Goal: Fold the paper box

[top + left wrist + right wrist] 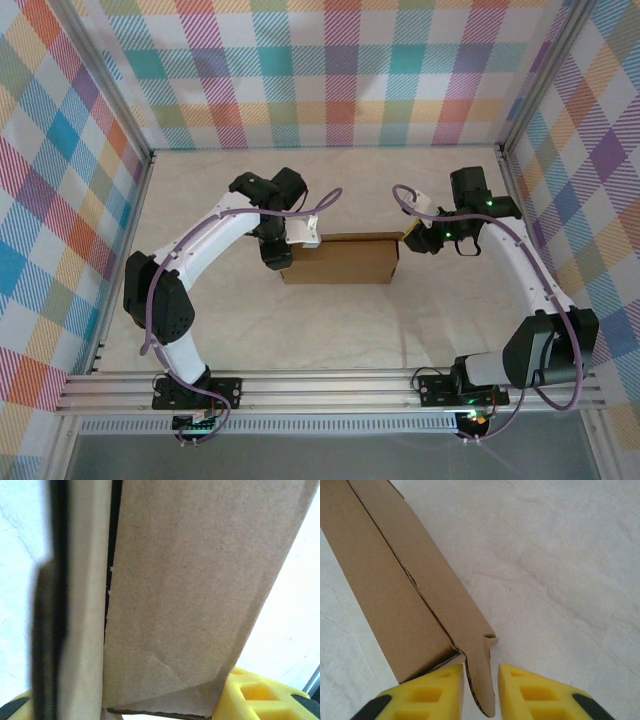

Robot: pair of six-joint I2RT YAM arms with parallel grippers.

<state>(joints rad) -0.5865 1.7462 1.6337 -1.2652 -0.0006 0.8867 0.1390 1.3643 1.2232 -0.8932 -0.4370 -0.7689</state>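
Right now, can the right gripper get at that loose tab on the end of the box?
Probably yes: the right gripper already has the tab between its yellow fingers, with nothing blocking that end of the paper box.

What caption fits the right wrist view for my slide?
Right gripper with yellow fingers straddling a rounded tab at the end of the paper box on the white table.

light: bright, even, soft shadows | left wrist: blurred close-up — washed-out edges

We see a pale, faintly marbled bench enclosed on three sides by walls of pastel plaid cloth, with an aluminium rail running along its near edge.
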